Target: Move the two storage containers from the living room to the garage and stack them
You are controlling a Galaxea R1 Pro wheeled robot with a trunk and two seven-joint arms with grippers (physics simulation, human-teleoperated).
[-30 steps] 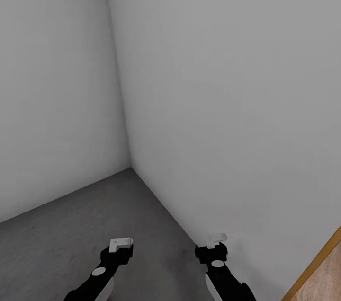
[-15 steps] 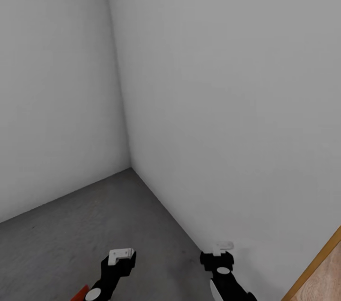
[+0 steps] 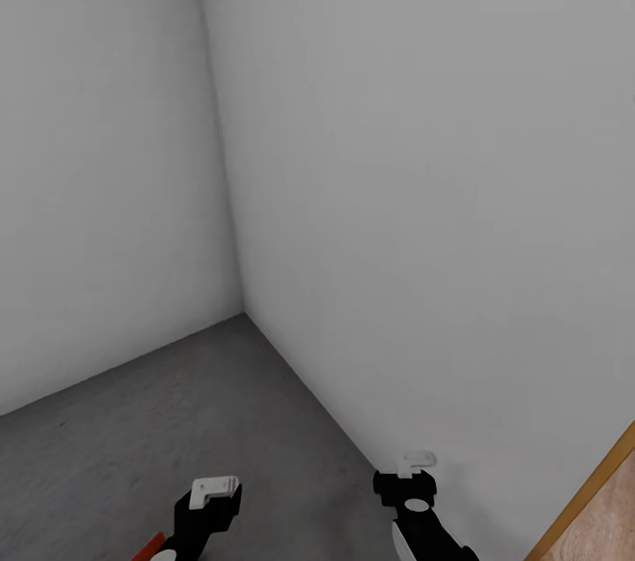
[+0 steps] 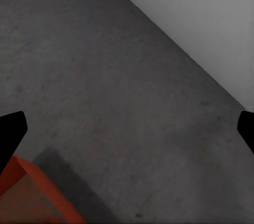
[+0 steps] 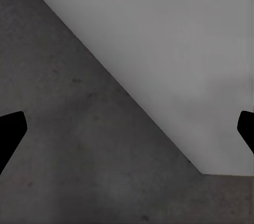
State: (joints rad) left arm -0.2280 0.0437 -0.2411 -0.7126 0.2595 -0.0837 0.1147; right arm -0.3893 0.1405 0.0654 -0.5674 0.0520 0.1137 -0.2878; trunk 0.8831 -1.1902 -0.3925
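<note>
White walls (image 3: 423, 146) meet in a corner above the grey concrete floor (image 3: 132, 420), with a strip of wood-plank floor (image 3: 608, 526) past an orange threshold at the right edge. A red bin (image 4: 32, 197) sits on the concrete under the left gripper (image 3: 214, 490), only a corner of it showing. The left gripper is spread wide with nothing between its fingers; the right gripper (image 3: 414, 462), near the wall, is likewise spread and empty

Left tool (image 4: 127, 129) fingers (image 4: 10, 131) spread wide above the grey concrete floor (image 4: 106, 76), an orange-red storage container (image 4: 29, 197) corner below, white wall (image 4: 211, 18) beyond.
</note>
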